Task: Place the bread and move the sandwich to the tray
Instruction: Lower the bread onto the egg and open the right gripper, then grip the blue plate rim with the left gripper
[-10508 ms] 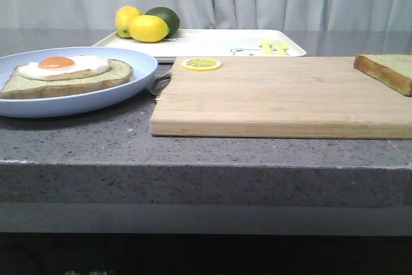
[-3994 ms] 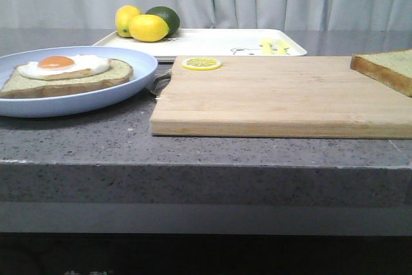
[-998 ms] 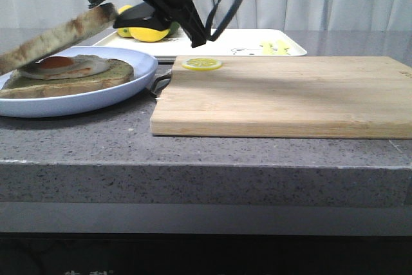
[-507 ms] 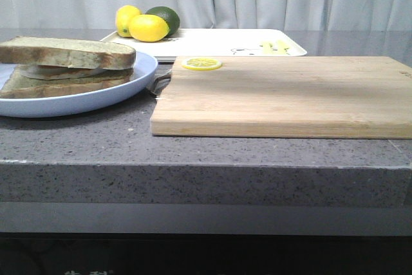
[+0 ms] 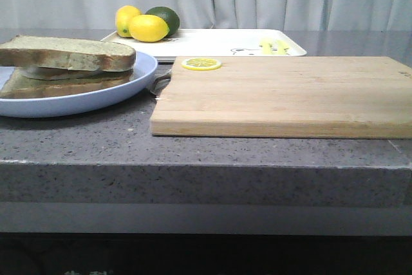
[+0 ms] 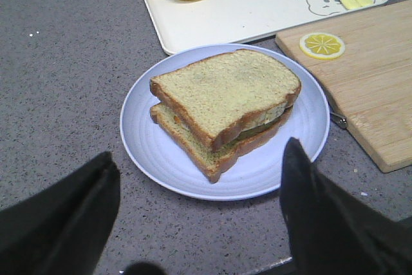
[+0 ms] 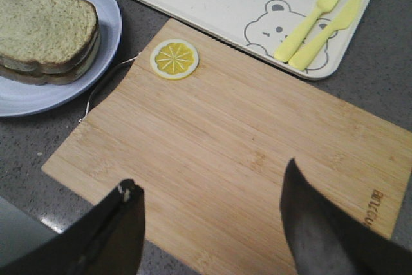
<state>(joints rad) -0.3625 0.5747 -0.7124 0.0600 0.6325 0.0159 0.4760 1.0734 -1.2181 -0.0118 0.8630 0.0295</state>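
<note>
The sandwich lies on the round light-blue plate at the left, the plain bread slice on top hiding the egg. It also shows in the right wrist view. The white tray stands behind, with lemons and a lime at its left end. My left gripper is open and empty, high above the counter just short of the plate. My right gripper is open and empty, high above the wooden cutting board. Neither gripper shows in the front view.
A pale wooden cutting board fills the middle and right, with a lemon-slice disc at its far left corner. Lemons and a lime sit on the tray. A yellow fork and knife lie on the tray's bear print.
The right gripper carried the bread slice from the board's right end and let it go on top of the egg slice. It has risen out of the front view.
</note>
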